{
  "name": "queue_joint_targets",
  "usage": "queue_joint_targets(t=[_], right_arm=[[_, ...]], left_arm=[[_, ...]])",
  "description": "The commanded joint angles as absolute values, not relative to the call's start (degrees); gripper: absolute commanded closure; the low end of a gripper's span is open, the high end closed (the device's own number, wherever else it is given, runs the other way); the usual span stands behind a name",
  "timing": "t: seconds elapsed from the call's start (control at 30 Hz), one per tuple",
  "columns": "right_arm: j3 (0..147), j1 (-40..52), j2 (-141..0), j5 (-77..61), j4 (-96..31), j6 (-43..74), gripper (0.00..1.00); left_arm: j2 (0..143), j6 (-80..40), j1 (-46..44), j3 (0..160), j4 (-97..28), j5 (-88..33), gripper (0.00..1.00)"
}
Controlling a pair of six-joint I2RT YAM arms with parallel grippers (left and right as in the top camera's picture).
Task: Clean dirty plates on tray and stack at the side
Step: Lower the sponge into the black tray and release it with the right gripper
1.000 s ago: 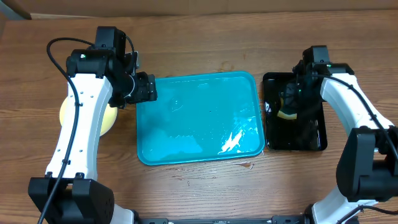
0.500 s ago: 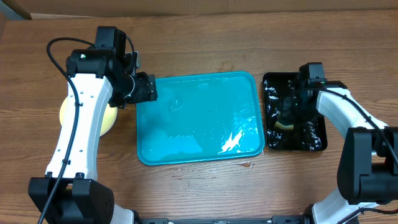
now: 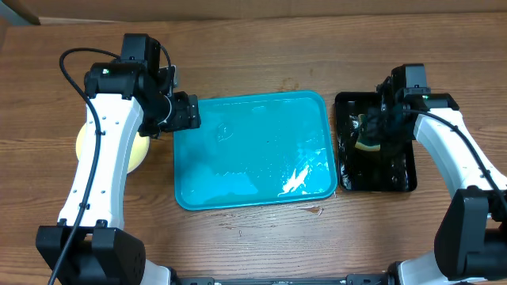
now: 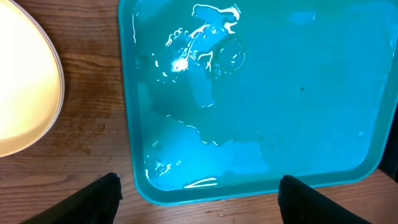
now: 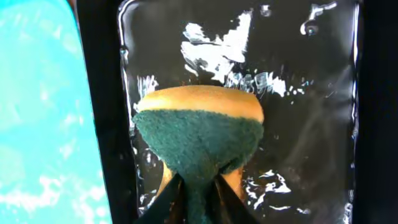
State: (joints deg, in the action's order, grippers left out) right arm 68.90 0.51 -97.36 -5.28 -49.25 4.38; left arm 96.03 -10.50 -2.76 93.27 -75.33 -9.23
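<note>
Brown wood-grain counter (image 3: 261,47) is stretching under everything, and the turquoise tray (image 3: 238,158) is lying at its middle, its wet floor glinting under the light. Just off the tray's left edge, a pale yellow-green plate (image 3: 139,155) is resting on the counter, close to the tray but apart from it. The left arm (image 3: 103,158) is reaching over the plate and hiding most of it from above. Whether other plates are lying beneath it I cannot tell. The left jaws are hanging by the tray's far left corner, spread wide, with the tray's rim and bare counter showing between them.

A narrower black tray (image 3: 398,179) is sitting just beside the turquoise tray's right edge, its floor also shining with water. The right arm (image 3: 451,150) is bending in over its far half. The right jaws are pinching a yellow sponge (image 5: 199,130) by its green scouring face, squeezing that end into a narrow waist. Whether the sponge is touching the black tray's floor I cannot tell.
</note>
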Motion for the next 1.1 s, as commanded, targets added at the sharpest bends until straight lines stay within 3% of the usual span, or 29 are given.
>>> queue_joint_targets(t=[0.0, 0.1, 0.33, 0.57, 0.63, 0.73, 0.8, 0.83, 1.07], right_arm=[[69.45, 0.62, -96.99, -3.77, -49.89, 4.67, 0.75], [69.45, 0.62, -96.99, -3.70, -50.57, 4.69, 0.68], [70.57, 0.62, -96.01, -4.91, -52.53, 4.71, 0.64], [76.97, 0.67, -89.36, -6.39, -57.01, 4.71, 0.59], [77.10, 0.67, -85.25, -7.86, -57.67, 4.73, 0.57], [77.06, 0.56, -80.73, -7.35, -60.14, 4.73, 0.38], [76.71, 0.56, -78.28, -7.33, -61.47, 4.73, 0.16], [76.42, 0.56, -77.19, -7.35, -61.84, 4.82, 0.00], [68.47, 0.58, -67.68, -7.18, -60.27, 6.26, 0.00]], left_arm=[[96.20, -9.82, -3.03, 93.80, -75.88, -9.72, 0.18], [96.20, -9.85, -3.03, 93.80, -76.05, -9.72, 0.18], [96.20, -9.80, -3.03, 93.80, -76.51, -9.67, 0.18], [96.20, -9.80, -3.03, 93.80, -76.34, -9.28, 0.00], [96.20, -9.78, -3.03, 93.80, -77.21, -8.36, 0.00], [96.03, -8.95, -3.05, 93.80, -80.16, -8.45, 0.00], [95.44, -8.88, -3.07, 93.49, -81.38, -8.43, 0.00], [94.83, -8.88, -3.09, 93.10, -81.56, -8.43, 0.00], [82.78, -8.21, -3.57, 85.43, -75.77, -8.43, 0.00]])
